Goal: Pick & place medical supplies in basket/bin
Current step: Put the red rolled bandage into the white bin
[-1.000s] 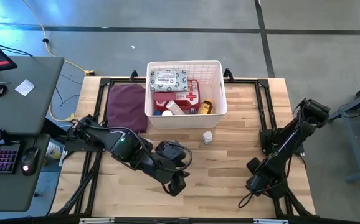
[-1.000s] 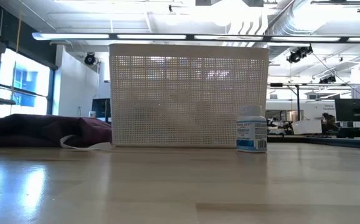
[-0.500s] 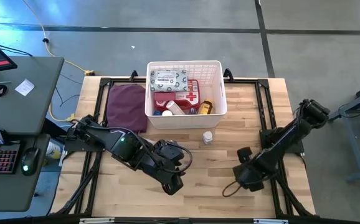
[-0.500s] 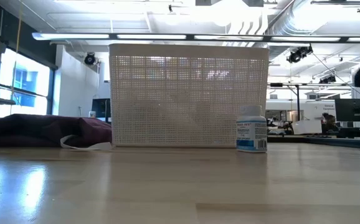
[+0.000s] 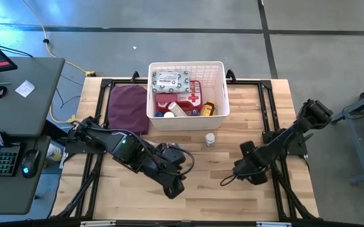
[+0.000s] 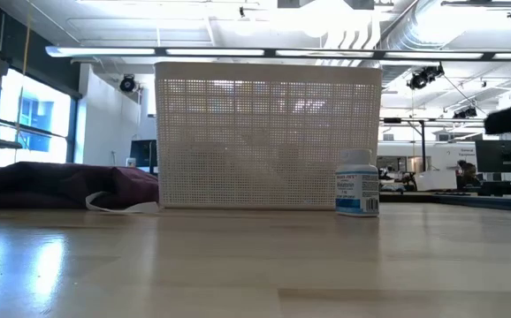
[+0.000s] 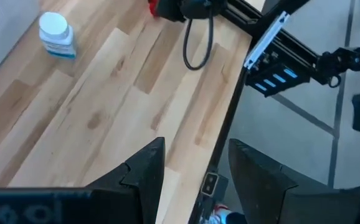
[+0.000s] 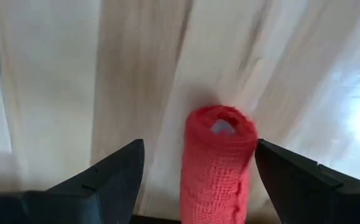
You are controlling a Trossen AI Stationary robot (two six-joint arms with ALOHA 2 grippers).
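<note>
The white slotted basket [image 5: 220, 74] stands at the table's far middle. It holds a grey-white wipes packet [image 5: 172, 81], a red first-aid case [image 5: 193, 98], an amber jar [image 5: 208, 108] and small bottles. A small white bottle [image 5: 210, 139] stands upright on the table just in front of the basket. My right gripper [image 5: 237, 169] is open near the table's right-centre, and a red mesh roll [image 8: 217, 158] lies lengthwise between its fingers. My left gripper [image 5: 176, 186] is open and waits at the near middle. My right gripper's open fingers stand on either side of the red roll [image 8: 220, 134]. The roll's side lies close to one finger [image 8: 292, 177] and well apart from the other. I cannot tell whether that finger touches it.
A maroon fabric pouch [image 5: 128, 107] lies left of the basket. Black frame rails [image 5: 267, 113] run along the table's right and left sides. A cable loop [image 7: 195, 43] hangs by my right gripper. Bare wood spreads between the two grippers.
My right arm has swung from the table's near right corner toward the left and the far edge, coming in over the wood toward the centre. The bottle, the basket and the pouch have stayed put.
</note>
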